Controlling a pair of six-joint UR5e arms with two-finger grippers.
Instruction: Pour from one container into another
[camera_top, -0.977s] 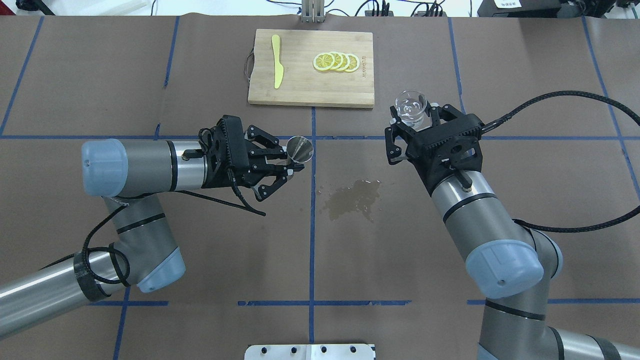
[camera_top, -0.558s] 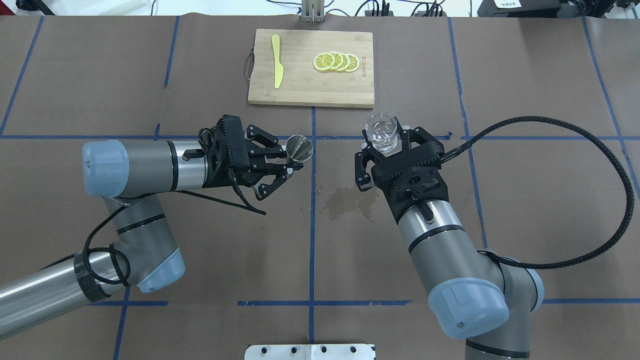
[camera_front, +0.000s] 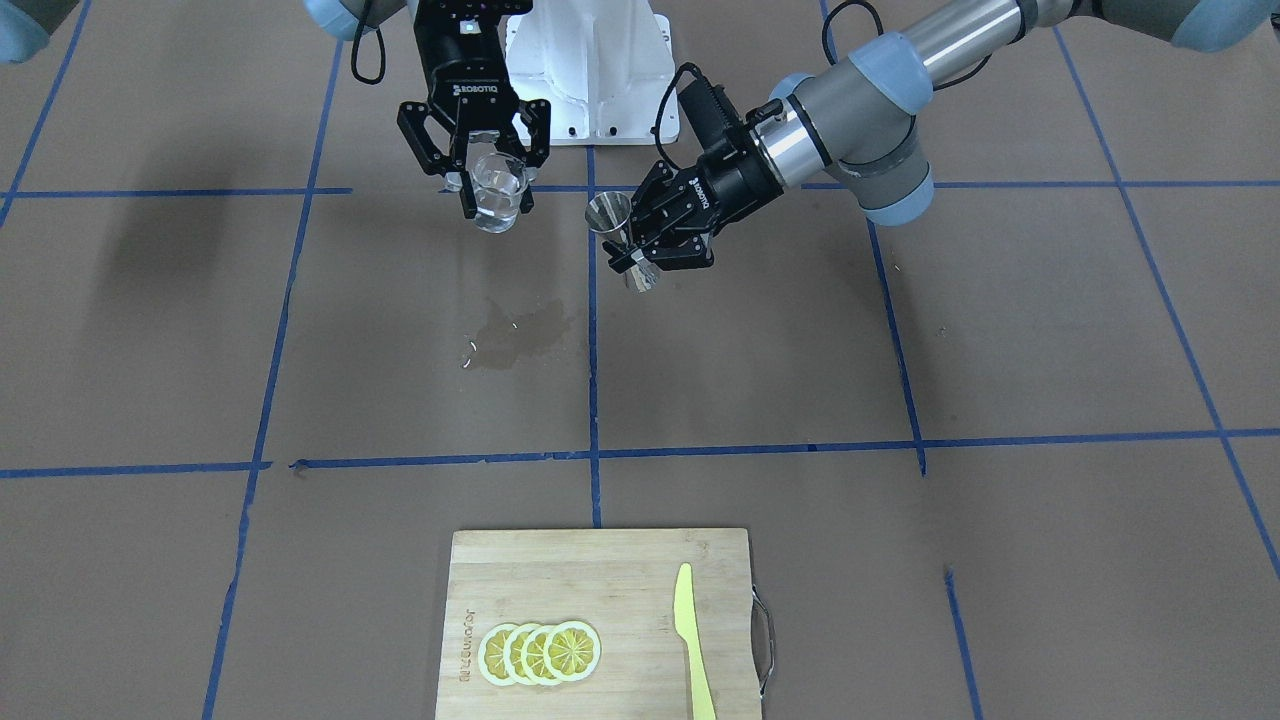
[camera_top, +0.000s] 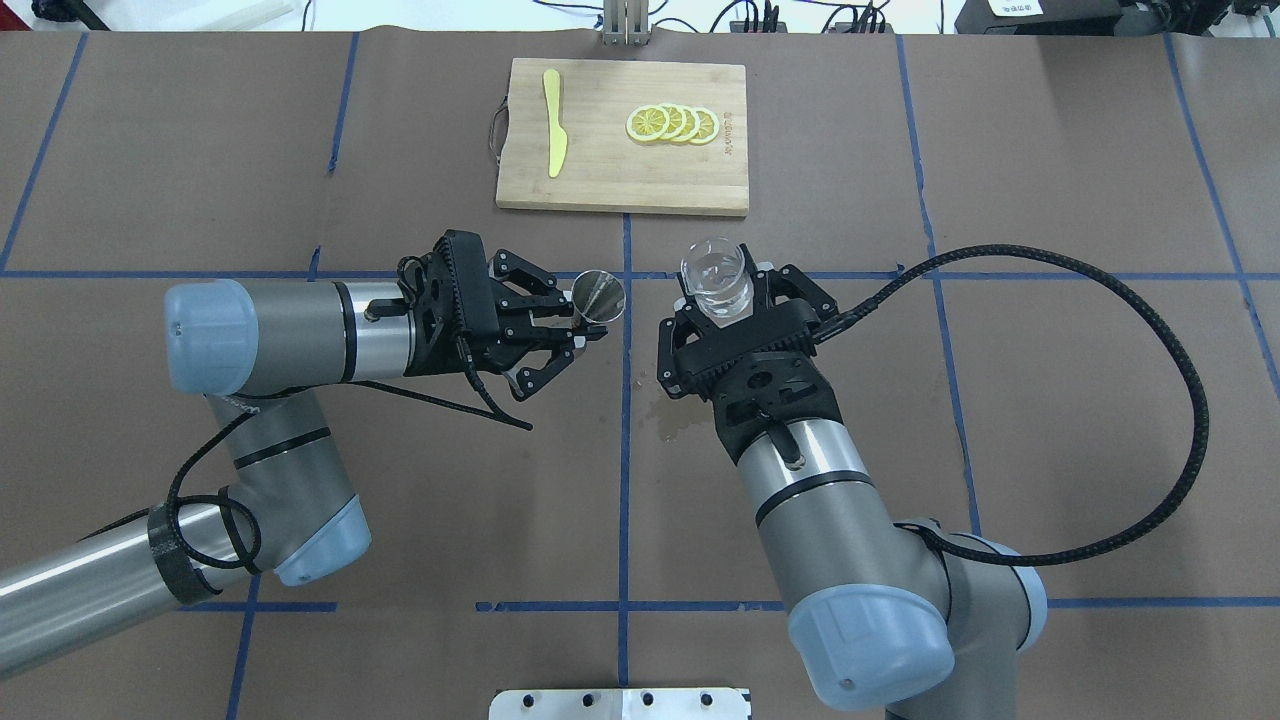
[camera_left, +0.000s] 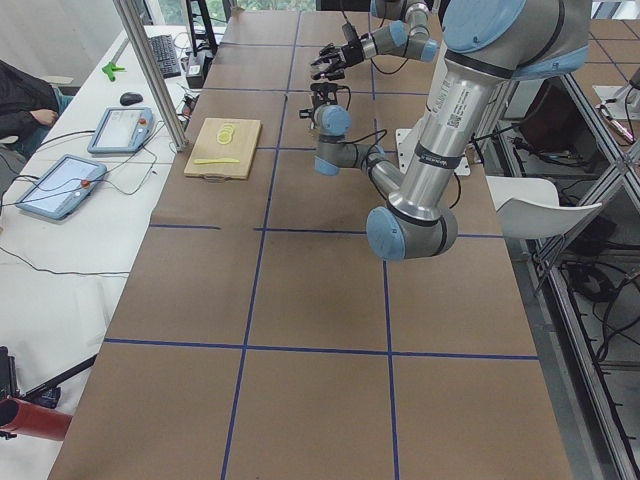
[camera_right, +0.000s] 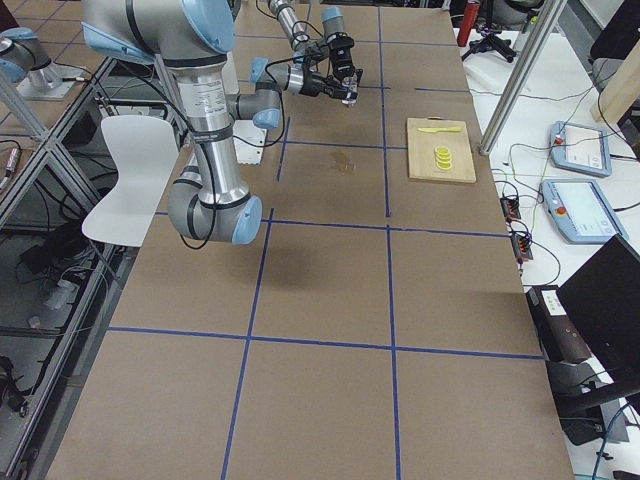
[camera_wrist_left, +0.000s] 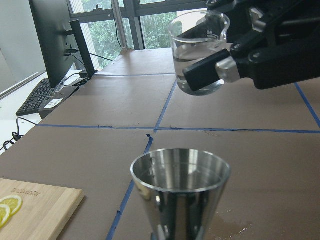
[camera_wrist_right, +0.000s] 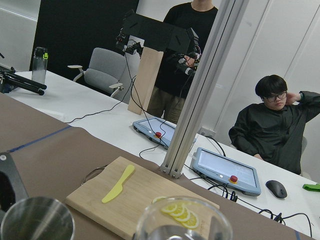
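A small clear glass beaker (camera_top: 716, 278) with clear liquid in it stands upright in the air, and my right gripper (camera_top: 727, 300) is shut on it. The steel jigger (camera_top: 598, 297) hangs upright just left of it over the centre tape line, gripped at its waist by my left gripper (camera_top: 585, 325). In the front-facing view the beaker (camera_front: 497, 190) and the jigger (camera_front: 612, 218) are a short gap apart. From the left wrist the beaker (camera_wrist_left: 199, 52) sits above and beyond the open jigger cup (camera_wrist_left: 180, 187). The right wrist sees the beaker rim (camera_wrist_right: 182, 220) and the jigger (camera_wrist_right: 35, 220).
A wet spill (camera_front: 520, 330) darkens the brown table cover below the two grippers. A bamboo cutting board (camera_top: 620, 185) with lemon slices (camera_top: 672, 123) and a yellow knife (camera_top: 553, 135) lies at the far side. People (camera_wrist_right: 277, 130) and tablets are beyond the table edge.
My right arm has carried the beaker leftward, from right of the cutting board to close beside the jigger. The left arm and jigger have stayed still.
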